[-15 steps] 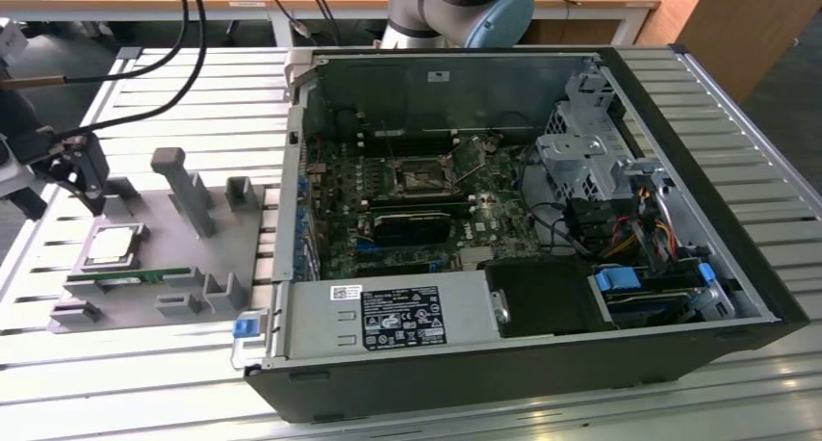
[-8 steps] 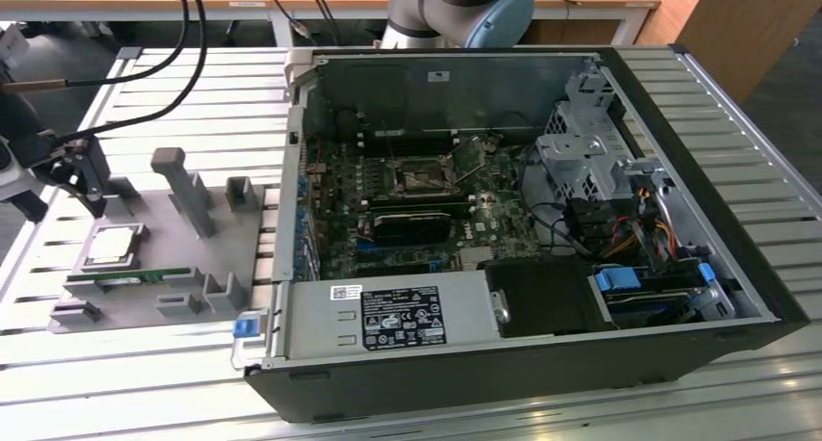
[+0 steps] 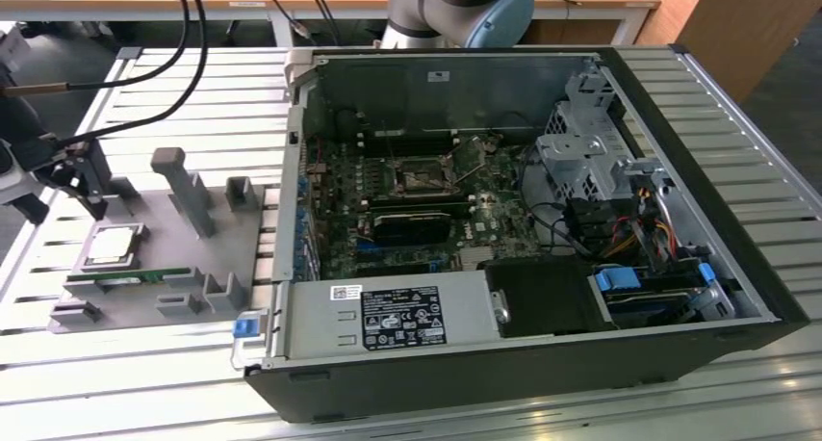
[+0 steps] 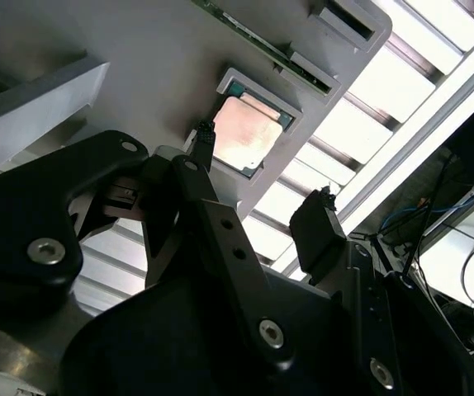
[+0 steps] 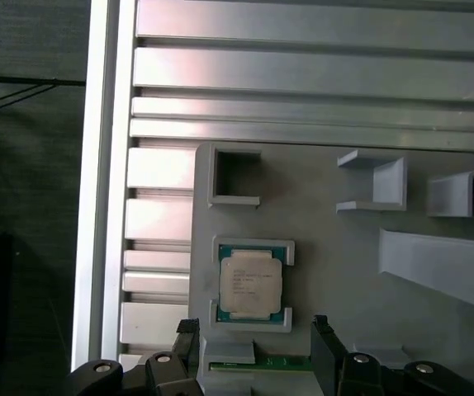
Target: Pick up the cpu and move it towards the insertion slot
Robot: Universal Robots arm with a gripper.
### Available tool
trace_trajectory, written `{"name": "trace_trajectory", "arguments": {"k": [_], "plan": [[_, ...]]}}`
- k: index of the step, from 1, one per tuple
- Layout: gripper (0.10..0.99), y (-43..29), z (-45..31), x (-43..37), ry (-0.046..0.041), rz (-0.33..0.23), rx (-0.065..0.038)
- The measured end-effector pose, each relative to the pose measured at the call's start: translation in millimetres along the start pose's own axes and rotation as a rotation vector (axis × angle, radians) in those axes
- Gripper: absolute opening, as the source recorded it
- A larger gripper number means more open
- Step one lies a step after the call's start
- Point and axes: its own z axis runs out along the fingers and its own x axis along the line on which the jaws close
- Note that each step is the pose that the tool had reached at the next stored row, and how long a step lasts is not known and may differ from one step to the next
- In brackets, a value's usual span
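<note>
The cpu [image 3: 114, 246] lies flat in its square nest on the grey fixture plate [image 3: 192, 258], at the exterior view's left. Its silvery top also shows in both wrist views [image 4: 249, 132] [image 5: 251, 283]. My gripper [image 3: 85, 186] hangs just above the plate, close beside the cpu, and it is open. In the wrist views its two black fingertips [image 5: 186, 330] [image 4: 319, 227] stand wide apart with nothing between them. They are not touching the chip. The insertion slot [image 3: 424, 178] sits on the green board inside the open computer case, far from the gripper.
A green memory stick [image 3: 122, 277] lies in the fixture next to the cpu. Grey upright posts [image 3: 180, 186] rise from the plate. The grey case wall [image 3: 289, 152] stands between the fixture and the board. Cables [image 3: 192, 37] hang over the slatted table.
</note>
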Motion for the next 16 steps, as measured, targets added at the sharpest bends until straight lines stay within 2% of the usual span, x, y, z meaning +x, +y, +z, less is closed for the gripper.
{"name": "trace_trajectory", "arguments": {"k": [16], "plan": [[0.647,-1.7,6.0,0.0,0.0000,0.000,0.000]]}}
